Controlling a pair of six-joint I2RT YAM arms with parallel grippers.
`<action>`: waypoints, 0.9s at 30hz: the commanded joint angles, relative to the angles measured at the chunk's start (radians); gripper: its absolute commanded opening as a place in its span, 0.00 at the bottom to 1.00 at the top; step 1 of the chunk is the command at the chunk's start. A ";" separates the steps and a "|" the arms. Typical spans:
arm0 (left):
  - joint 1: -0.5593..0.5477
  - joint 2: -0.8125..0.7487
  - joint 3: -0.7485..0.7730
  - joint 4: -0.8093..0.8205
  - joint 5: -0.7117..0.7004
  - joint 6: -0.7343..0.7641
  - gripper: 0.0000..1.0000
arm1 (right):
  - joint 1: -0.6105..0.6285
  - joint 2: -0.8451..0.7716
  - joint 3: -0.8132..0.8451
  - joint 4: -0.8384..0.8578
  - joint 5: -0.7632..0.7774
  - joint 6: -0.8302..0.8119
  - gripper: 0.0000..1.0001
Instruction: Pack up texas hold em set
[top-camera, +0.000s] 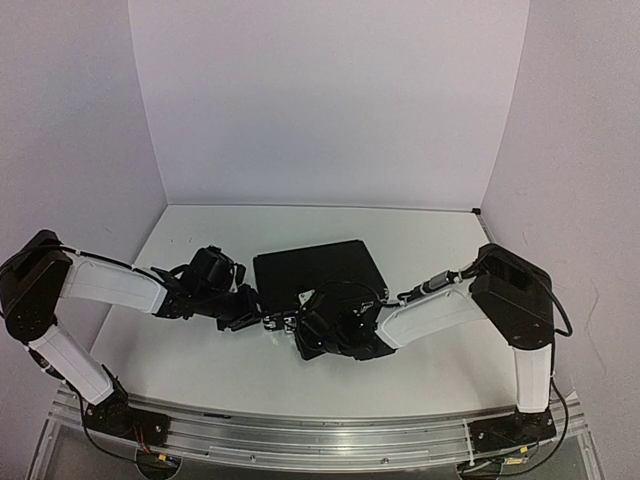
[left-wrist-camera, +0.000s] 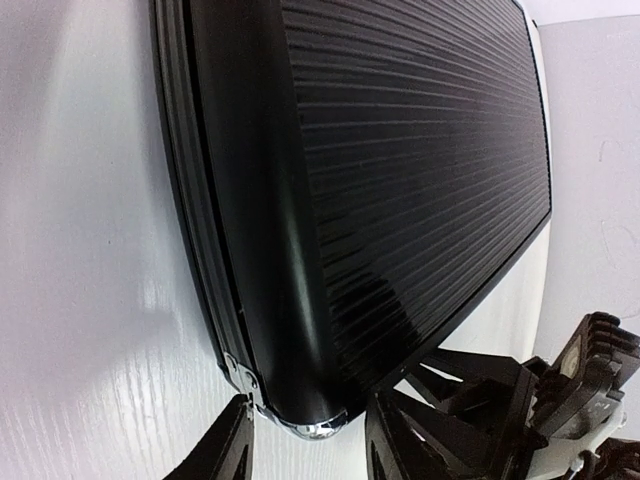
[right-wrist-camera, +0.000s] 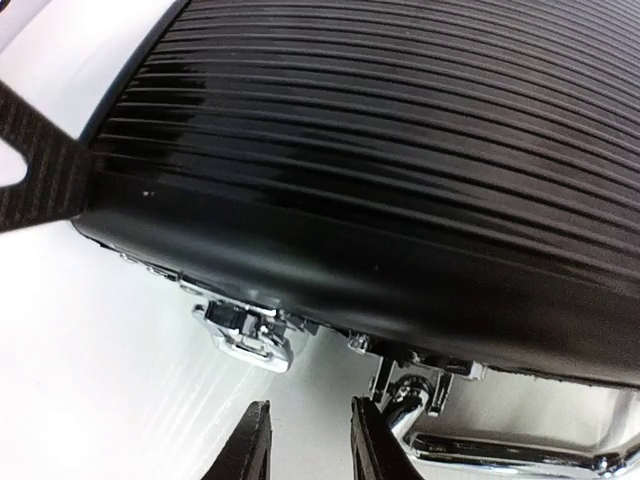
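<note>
Looking at where things sit: the case (top-camera: 318, 272) is shut and lies flat on the white bench (top-camera: 420, 240), long axis running left to right across it, with the handle edge facing the arms. No chips, cards or discs show outside it, so I'd guess the only job left is the latches.

The right tool (right-wrist-camera: 305, 445) is the one that matters. It sits low at the case's near edge with its fingers a narrow crack apart and nothing between them but bare bench. The chrome latch (right-wrist-camera: 248, 335) is just ahead of that gap and a bit to the left, hanging off the case's lower rim. The handle (right-wrist-camera: 480, 450) has its post right beside the right-hand finger. So the coming move is a short nudge forward and left, and the right arm is clearly nearer that latch than the left one.

The left tool (left-wrist-camera: 300, 455) is at the case's near left corner, partly open, with a finger on each side of the little chrome corner cap (left-wrist-camera: 315, 428). I can't tell if it's actually pinching the corner or just bracketing it.

On materials, the lid is glossy black with fine ribs and a smooth rounded edge, so it's probably slippery. The hardware is shiny metal.
</note>
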 joint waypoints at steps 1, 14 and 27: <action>-0.008 -0.035 -0.021 -0.042 0.024 0.001 0.37 | -0.003 0.013 0.009 -0.029 0.112 0.042 0.26; -0.008 -0.089 -0.042 -0.048 0.007 0.001 0.39 | -0.003 -0.156 -0.010 -0.091 0.082 0.079 0.29; -0.007 -0.433 0.185 -0.604 -0.447 -0.028 1.00 | -0.419 -0.698 -0.041 -0.684 0.118 -0.050 0.96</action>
